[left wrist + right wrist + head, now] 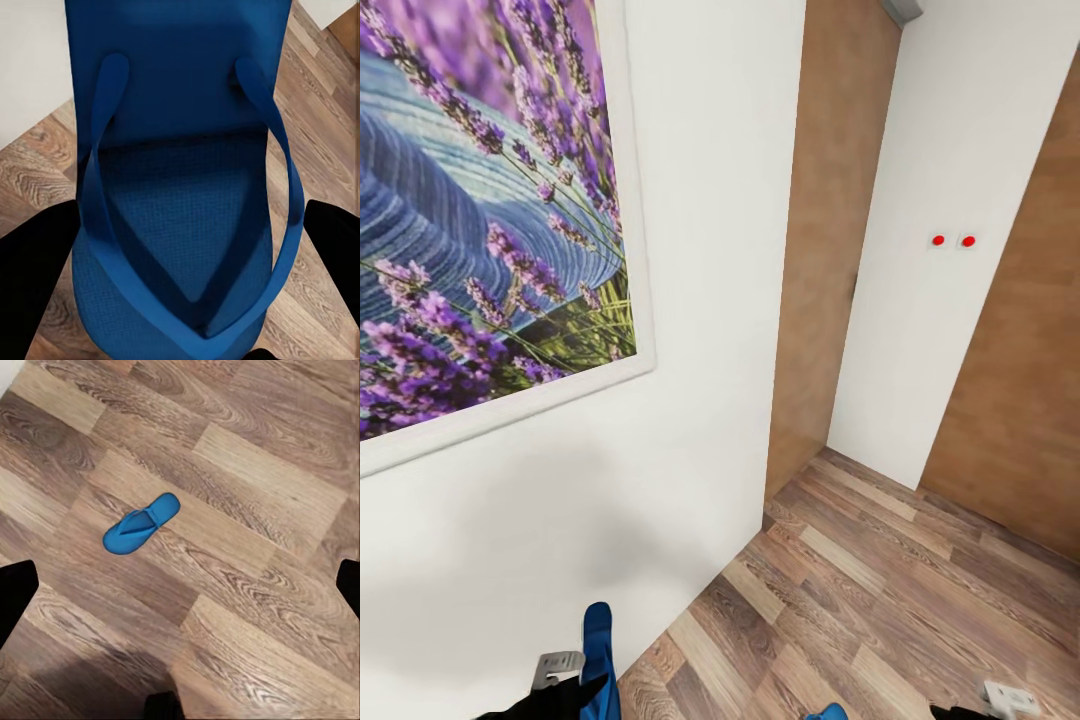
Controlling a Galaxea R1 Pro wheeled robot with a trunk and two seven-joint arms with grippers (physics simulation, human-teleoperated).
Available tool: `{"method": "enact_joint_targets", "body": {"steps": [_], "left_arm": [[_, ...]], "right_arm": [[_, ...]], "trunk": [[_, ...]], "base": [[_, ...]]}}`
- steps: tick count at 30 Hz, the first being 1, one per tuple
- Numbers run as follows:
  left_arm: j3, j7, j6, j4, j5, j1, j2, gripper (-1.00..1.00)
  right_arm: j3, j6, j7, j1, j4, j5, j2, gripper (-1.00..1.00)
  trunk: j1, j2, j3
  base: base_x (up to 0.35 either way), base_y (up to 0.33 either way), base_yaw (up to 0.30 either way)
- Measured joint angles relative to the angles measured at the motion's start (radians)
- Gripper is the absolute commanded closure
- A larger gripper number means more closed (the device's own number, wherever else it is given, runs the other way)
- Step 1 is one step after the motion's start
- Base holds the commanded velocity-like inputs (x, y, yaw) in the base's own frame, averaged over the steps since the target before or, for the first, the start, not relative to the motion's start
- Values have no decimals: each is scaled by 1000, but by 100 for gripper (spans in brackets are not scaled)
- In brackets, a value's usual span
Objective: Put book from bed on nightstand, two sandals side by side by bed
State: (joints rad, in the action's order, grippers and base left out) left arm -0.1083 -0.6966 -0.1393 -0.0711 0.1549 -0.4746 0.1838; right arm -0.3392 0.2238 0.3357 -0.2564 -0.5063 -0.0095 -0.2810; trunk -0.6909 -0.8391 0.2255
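One blue sandal [180, 150] stands between the black fingers [34, 262] of my left gripper [180, 255], which is shut on its sole. In the head view this sandal [598, 640] sticks up at the lower edge, close to the white wall. The other sandal [140, 523] lies flat on the wood floor, well beyond my right gripper [180, 592], which is open and holds nothing. A tip of that sandal [827, 712] shows at the head view's lower edge. The book, the bed and the nightstand are out of view.
A white wall [690, 400] with a large lavender picture [480, 220] stands close on the left. Brown wood panels [830, 250] and a white wall section [950, 300] with two red dots lie ahead. Wood-plank floor [880, 600] stretches to the right.
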Motion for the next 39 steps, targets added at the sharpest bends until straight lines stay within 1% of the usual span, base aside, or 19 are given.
{"method": "enact_joint_targets", "body": {"steps": [2,3,5,6,8,11,13,15,20,22,24,26,28,29,30,31,33,35,39], "left_arm": [[0,0,0,0,0,0,-5,100],[0,0,0,0,0,0,-6,100],[0,0,0,0,0,0,-8,100],[0,0,0,0,0,0,-8,100],[0,-1,0,-1,-1,0,-9,100],[0,-2,0,-1,-2,0,-9,100],[0,-4,0,-1,-2,0,-9,100],[0,-7,0,-1,-2,0,-10,100],[0,-7,0,-1,-2,0,-15,100],[0,-4,-1,-1,-2,0,-20,100],[0,-4,-1,-1,-3,0,-22,100],[0,-3,-1,-2,-3,0,-26,100],[1,-3,-2,-2,-4,0,-34,100],[0,-2,-2,-2,-4,0,-37,100],[1,-2,-2,-2,-4,0,-42,100],[0,-2,-2,-2,-4,0,-45,100],[0,-2,-2,-2,-4,0,-47,100],[0,-1,-2,-2,-4,0,-48,100],[-1,-1,-1,-3,-4,0,-49,100]], "right_arm": [[0,53,-118,-4,-1,0,33,-100],[0,68,-144,-4,-2,0,42,-100],[-1,114,-217,-7,-6,-1,81,-100],[-1,122,-229,-7,-7,-1,93,-100],[-1,136,-252,-15,-9,-3,141,-100],[-1,147,-305,-73,-9,-16,259,-100],[0,149,-336,-97,-9,-27,293,-100],[-1,151,-357,-110,-10,-46,311,-100],[-2,167,-379,-157,-32,-148,327,-100],[-2,185,-383,-195,-38,-226,329,-100],[-2,194,-398,-210,-40,-285,330,-100],[-2,199,-452,-217,-41,-342,330,-100],[-3,203,-559,-222,-43,-418,329,-100],[-3,204,-585,-222,-43,-440,329,-100],[-3,205,-644,-224,-43,-505,329,-100],[-3,206,-669,-224,-42,-551,329,-100],[-2,206,-691,-225,-42,-606,329,-100],[-2,206,-704,-225,-41,-647,328,-100],[-2,206,-712,-225,-40,-670,324,-100]], "trunk": [[0,0,0],[0,0,0],[0,0,0],[0,0,0],[0,0,0],[0,0,0],[0,0,0],[0,0,0],[0,0,0],[0,0,0],[0,0,0],[0,0,0],[0,0,0],[0,0,0],[0,0,0],[0,0,0],[0,0,0],[0,0,0],[0,0,0]], "base": [[0,0,0],[0,0,0],[0,0,0],[0,0,0],[0,0,0],[0,0,0],[0,0,0],[0,0,0],[0,0,0],[0,0,0],[0,0,0],[0,0,0],[0,0,0],[0,0,0],[0,0,0],[0,0,0],[0,0,0],[0,0,0],[0,0,0]]}}
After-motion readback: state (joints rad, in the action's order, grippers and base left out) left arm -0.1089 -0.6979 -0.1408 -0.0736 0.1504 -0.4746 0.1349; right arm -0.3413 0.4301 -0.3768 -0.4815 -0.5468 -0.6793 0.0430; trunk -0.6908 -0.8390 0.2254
